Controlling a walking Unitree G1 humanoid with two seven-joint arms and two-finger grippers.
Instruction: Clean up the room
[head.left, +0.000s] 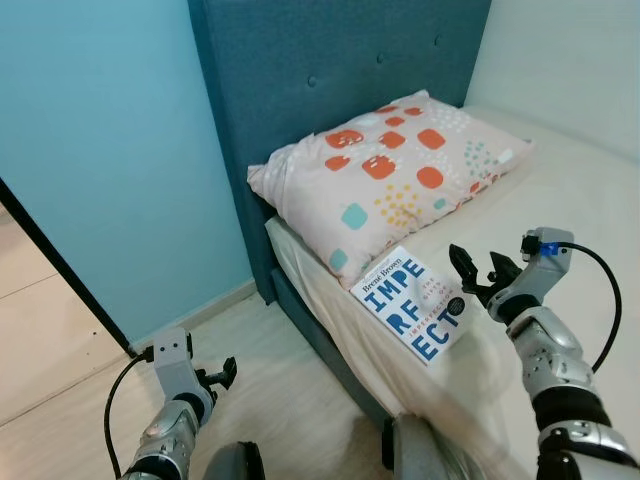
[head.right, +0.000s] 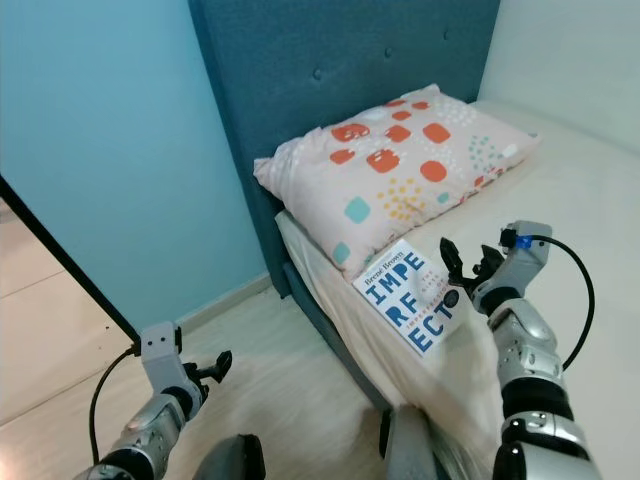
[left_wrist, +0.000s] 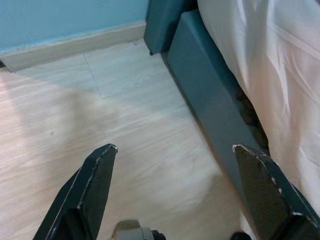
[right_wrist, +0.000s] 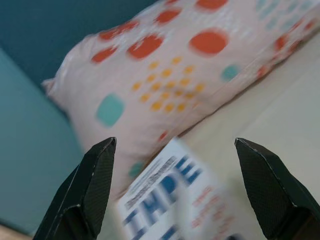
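white-and-blue book (head.left: 413, 304) lies flat at the bed (head.left: 590, 190) edge, top corner touching the patterned pillow (head.left: 392, 165).
head views: right pincer (head.left: 475, 270) hovers just beside the book, fingers apart; left pincer (head.left: 226, 372) low over the floor (head.left: 60, 340). left wrist: fingers apart, nothing held. right wrist: blurred book between spread fingers. risk, my judgement: a shallow pinch could nudge it off the mattress edge.

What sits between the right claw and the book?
Nothing: in the left eye view the open right claw hovers just beside the book, with bare sheet nearby.
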